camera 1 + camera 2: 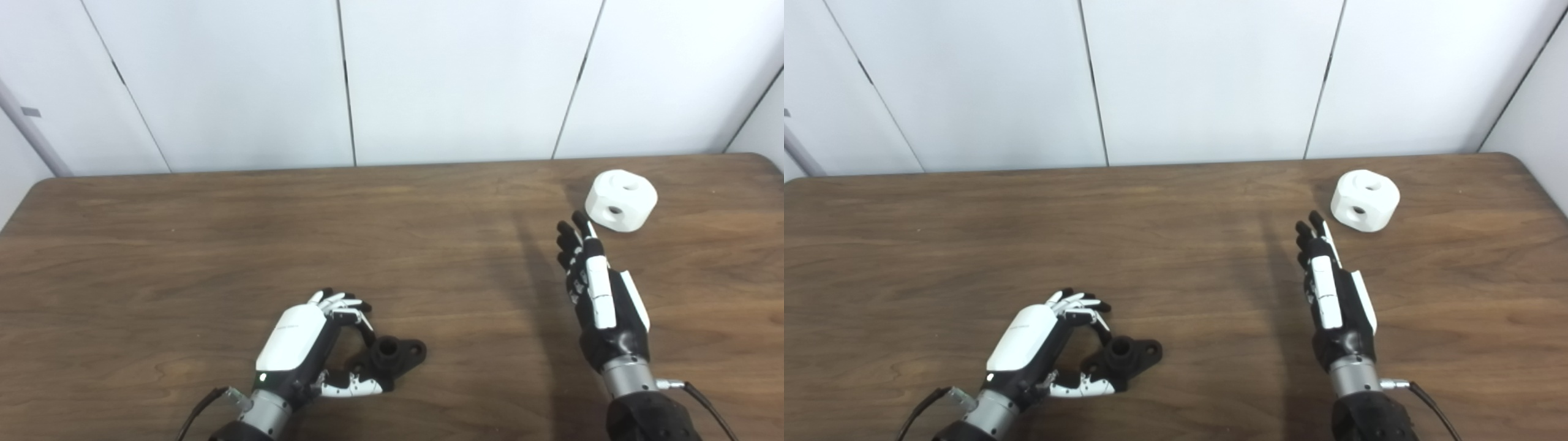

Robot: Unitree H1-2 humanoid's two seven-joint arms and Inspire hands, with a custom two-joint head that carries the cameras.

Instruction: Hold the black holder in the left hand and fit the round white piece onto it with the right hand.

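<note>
Left hand (1032,346) cupping black holder (1127,355), right hand (1332,294) open

A dark wooden table (184,245) with rounded corners stands against a wall of white panels (459,79) split by thin dark seams.

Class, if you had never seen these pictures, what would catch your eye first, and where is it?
The round white piece stands out, alone at the table's far right. Just short of it, the right hand reaches with fingers straight and apart, holding nothing. Near the front edge, the left hand curls around the black holder.
</note>
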